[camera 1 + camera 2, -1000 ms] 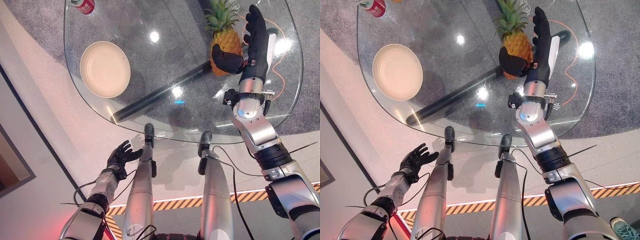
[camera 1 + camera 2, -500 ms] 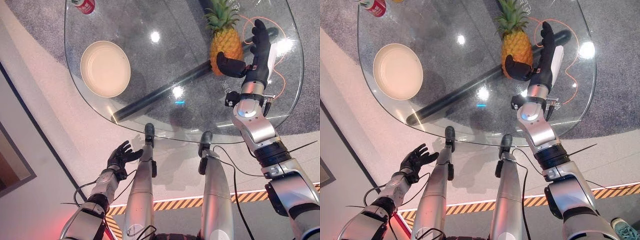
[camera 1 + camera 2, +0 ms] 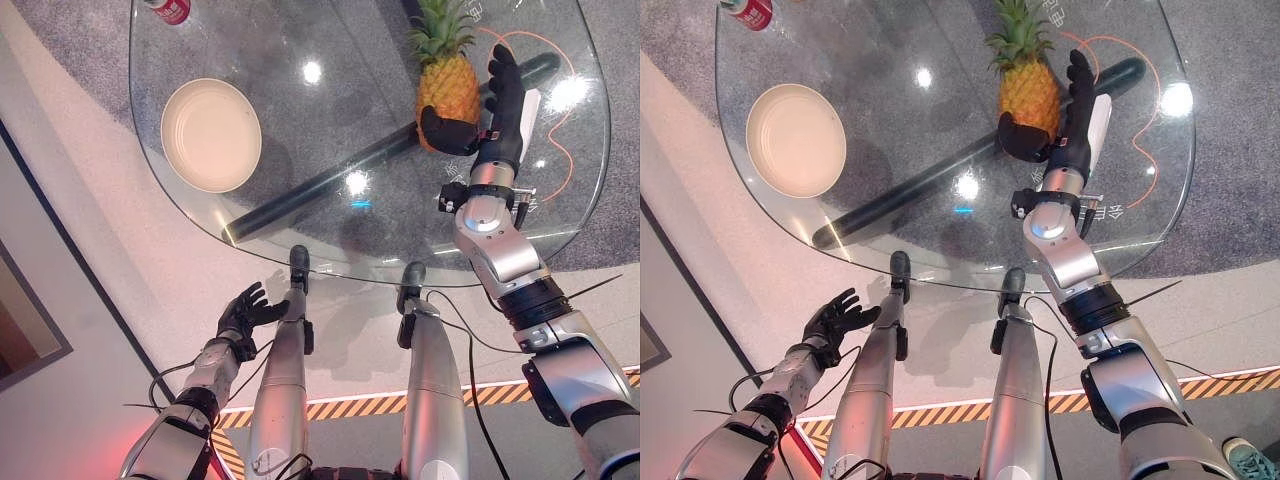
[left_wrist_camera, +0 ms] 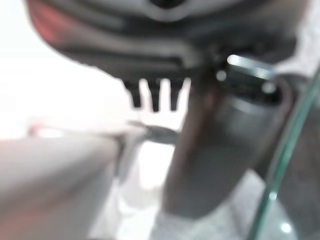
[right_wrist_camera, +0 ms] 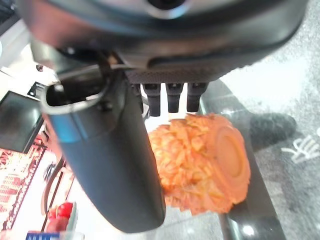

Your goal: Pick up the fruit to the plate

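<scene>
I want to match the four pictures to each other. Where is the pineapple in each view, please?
Left eye view: pineapple at upper right of the glass table, beside the right hand.
Right eye view: upper middle, same hand beside it.
Right wrist view: centre, base toward the camera, past the thumb.
Left wrist view: I cannot find it.
Shared landmark: the right hand.

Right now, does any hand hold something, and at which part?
The right hand brackets the pineapple at its body, thumb before it, fingers straight behind; it does not hold it yet. The left hand holds nothing.
</scene>
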Tool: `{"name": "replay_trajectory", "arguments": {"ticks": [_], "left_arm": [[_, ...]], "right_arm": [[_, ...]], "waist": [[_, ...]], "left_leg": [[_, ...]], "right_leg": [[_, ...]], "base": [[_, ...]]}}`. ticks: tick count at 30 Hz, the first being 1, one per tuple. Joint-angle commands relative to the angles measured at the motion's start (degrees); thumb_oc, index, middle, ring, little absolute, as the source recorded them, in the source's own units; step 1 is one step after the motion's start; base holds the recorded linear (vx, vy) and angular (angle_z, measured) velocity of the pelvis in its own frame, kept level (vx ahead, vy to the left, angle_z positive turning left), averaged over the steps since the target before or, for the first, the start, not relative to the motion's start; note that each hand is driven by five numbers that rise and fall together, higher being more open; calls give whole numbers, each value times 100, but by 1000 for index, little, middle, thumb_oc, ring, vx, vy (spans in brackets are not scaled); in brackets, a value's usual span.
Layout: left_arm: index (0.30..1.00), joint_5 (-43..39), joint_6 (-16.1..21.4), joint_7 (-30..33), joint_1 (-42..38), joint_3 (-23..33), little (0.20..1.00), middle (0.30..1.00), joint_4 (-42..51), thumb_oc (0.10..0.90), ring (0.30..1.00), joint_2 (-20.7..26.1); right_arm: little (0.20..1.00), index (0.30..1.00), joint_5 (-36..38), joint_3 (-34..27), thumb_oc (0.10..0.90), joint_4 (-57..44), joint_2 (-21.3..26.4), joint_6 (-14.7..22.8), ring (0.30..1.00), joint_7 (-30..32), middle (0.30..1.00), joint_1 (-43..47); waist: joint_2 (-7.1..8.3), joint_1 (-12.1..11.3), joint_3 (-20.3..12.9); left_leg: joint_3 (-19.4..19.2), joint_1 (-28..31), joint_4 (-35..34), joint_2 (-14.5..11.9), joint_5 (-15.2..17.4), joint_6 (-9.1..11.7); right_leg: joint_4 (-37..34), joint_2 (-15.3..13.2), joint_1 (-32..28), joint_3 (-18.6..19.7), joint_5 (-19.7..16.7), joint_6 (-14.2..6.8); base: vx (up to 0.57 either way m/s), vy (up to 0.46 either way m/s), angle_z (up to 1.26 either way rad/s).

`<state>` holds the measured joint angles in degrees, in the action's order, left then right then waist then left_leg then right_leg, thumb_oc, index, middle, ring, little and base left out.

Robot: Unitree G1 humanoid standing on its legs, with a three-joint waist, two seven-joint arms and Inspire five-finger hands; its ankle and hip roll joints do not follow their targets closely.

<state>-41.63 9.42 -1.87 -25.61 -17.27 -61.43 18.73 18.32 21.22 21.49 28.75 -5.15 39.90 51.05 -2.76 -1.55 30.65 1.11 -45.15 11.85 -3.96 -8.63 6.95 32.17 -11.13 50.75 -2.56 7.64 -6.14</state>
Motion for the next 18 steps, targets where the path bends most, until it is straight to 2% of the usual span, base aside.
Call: {"name": "replay_trajectory", "arguments": {"ticks": [1,18], "left_arm": [[900,59,62,31,222,17,900,900,-73,800,900,46],[900,83,67,142,309,5,900,900,55,800,900,-11]], "right_arm": [[900,900,55,-33,800,-82,293,41,900,36,900,201],[900,900,242,89,800,-365,102,-182,900,-47,900,-143]], "waist": [[-172,20,-86],[-142,36,-86]], "left_leg": [[-147,-134,614,406,488,-358],[-144,-190,584,405,437,-372]], "right_leg": [[-1154,380,-295,-480,-872,205],[-1130,432,-232,-472,-888,217]], "base": [[0,0,0],[0,0,0]]}}
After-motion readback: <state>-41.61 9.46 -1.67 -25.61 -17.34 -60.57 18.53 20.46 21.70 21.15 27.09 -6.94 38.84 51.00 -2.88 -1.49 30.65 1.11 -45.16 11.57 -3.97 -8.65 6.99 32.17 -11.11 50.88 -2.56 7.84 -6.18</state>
